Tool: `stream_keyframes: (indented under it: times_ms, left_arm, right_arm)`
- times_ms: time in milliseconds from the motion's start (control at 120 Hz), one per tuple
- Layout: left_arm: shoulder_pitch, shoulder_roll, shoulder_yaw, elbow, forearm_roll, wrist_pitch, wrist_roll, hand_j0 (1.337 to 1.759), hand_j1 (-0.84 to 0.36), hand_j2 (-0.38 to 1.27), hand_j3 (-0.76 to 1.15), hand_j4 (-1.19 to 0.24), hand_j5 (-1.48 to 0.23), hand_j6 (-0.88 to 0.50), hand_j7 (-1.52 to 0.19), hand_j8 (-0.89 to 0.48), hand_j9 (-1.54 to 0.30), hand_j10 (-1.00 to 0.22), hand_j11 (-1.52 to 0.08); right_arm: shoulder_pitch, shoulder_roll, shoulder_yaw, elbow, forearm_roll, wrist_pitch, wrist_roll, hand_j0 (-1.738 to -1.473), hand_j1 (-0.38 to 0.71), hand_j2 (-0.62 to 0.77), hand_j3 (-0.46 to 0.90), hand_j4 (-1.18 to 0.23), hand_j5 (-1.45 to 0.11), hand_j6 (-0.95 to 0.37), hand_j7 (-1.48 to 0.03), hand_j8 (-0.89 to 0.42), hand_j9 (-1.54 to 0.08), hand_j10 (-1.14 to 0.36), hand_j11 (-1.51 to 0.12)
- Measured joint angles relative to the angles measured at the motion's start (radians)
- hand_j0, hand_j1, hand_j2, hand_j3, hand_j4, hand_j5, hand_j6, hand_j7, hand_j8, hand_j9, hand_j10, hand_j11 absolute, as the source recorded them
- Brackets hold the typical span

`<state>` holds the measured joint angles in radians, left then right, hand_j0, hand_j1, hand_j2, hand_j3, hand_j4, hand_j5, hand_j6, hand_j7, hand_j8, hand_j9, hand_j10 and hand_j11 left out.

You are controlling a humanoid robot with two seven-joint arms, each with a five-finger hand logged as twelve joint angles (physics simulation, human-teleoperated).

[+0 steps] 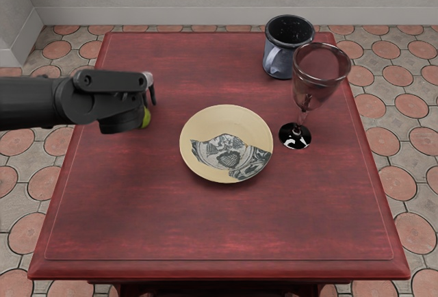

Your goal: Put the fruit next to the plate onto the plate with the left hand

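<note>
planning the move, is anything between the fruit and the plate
Nothing visible does. The fruit peeks out under the left hand, left of the plate, with only table surface between them. The mug and the wine glass stand beyond the plate's right side, off that path.

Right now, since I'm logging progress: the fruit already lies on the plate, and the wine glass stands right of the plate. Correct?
No. The head view shows the fruit off the plate, to its left, partly hidden by the left hand. The wine glass does stand right of the plate.
</note>
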<state>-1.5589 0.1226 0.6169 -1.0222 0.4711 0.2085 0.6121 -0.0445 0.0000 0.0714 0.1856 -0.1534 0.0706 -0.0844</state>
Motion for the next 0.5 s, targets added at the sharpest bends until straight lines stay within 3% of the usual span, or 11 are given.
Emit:
stream_keyframes:
  times_ms: [83, 200, 500]
  left_arm:
    - [0.0, -0.003, 0.009, 0.0, 0.002, 0.001, 0.0, 1.656, -0.23, 0.41, 0.0, -0.66, -0.73, -0.71, -0.76, -0.63, -0.8, -0.62, -0.79]
    - [0.002, -0.015, 0.034, 0.0, 0.005, 0.001, 0.0, 1.654, -0.17, 0.31, 0.0, -0.67, -0.73, -0.72, -0.77, -0.66, -0.81, -0.63, -0.81]
    - [0.008, -0.015, 0.045, 0.002, 0.007, -0.002, 0.001, 1.647, -0.17, 0.29, 0.0, -0.73, -0.86, -0.61, -0.92, -0.55, -0.96, -0.68, -0.95]
  right_arm:
    - [0.0, 0.0, 0.0, 0.0, 0.0, 0.0, 0.0, -1.658, -0.32, 0.0, 0.0, -0.02, -0.03, -0.02, -0.03, -0.02, -0.03, -0.02, -0.03]
    - [0.0, 0.0, 0.0, 0.0, 0.0, 0.0, 0.0, -1.658, -0.32, 0.0, 0.0, -0.02, -0.03, -0.02, -0.03, -0.02, -0.03, -0.02, -0.03]
    - [0.0, 0.0, 0.0, 0.0, 0.0, 0.0, 0.0, -1.658, -0.32, 0.0, 0.0, -0.02, -0.03, -0.02, -0.03, -0.02, -0.03, -0.02, -0.03]
